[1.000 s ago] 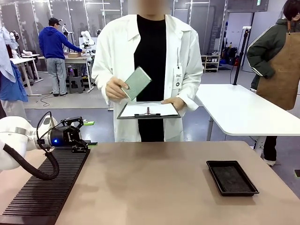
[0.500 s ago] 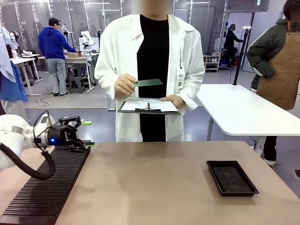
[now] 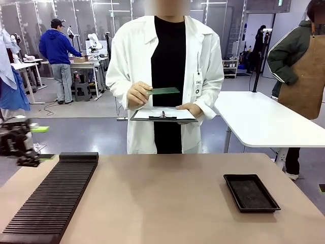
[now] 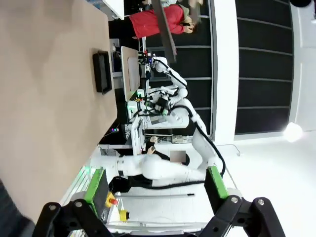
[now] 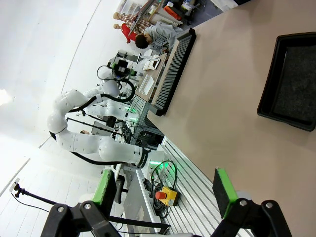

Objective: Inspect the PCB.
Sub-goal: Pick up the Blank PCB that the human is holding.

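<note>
While the person on the far side holds the thin green board (image 3: 163, 91) flat over a white-paper clipboard (image 3: 163, 114), seemingly checking it, the robot's black left hand (image 4: 155, 185) and right hand (image 5: 164, 190) are open and empty. Next the left arm probably draws back further.

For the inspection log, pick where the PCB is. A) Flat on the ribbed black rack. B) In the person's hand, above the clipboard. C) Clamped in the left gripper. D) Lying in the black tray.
B: the PCB is pinched at one end by the person's hand and held nearly level just above the clipboard.
</note>
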`<state>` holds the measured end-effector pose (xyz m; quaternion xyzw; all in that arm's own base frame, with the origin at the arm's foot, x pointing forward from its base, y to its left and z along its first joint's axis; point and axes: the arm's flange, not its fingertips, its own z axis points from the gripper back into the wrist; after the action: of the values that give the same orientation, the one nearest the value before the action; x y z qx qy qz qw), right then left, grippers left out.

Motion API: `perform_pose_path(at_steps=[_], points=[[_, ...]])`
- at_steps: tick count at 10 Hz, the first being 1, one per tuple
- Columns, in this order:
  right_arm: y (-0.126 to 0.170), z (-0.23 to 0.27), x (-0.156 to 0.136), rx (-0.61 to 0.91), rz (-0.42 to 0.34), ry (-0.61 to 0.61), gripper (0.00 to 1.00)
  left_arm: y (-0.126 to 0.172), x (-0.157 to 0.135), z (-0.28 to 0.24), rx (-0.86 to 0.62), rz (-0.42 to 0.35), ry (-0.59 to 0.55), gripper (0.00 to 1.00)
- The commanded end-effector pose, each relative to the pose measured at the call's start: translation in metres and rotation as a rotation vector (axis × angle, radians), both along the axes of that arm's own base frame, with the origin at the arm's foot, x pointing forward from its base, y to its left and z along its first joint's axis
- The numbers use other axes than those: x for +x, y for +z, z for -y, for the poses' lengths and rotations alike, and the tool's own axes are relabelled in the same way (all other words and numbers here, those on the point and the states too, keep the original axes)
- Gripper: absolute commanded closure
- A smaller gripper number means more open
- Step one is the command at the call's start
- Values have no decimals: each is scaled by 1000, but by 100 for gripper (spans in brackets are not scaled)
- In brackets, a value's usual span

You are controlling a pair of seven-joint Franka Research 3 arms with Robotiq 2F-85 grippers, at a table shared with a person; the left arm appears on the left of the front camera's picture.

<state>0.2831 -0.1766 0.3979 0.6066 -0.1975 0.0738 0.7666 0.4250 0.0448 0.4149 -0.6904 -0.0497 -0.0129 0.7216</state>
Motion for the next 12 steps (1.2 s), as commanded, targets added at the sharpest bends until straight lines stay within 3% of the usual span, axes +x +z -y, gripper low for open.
perform_pose_path(at_steps=[1,4,6,8,12], points=[[1,0,0,10,10,-3,0,2,-52,-32,24,52,-59,0],[1,0,0,10,10,-3,0,-14,-107,-78,76,119,-70,0],[1,0,0,10,10,-3,0,-30,-133,-99,27,148,-51,0],[1,0,0,10,10,-3,0,-36,-134,-100,2,182,-36,0],[1,0,0,10,10,-3,0,-33,-137,-101,31,153,-24,0]])
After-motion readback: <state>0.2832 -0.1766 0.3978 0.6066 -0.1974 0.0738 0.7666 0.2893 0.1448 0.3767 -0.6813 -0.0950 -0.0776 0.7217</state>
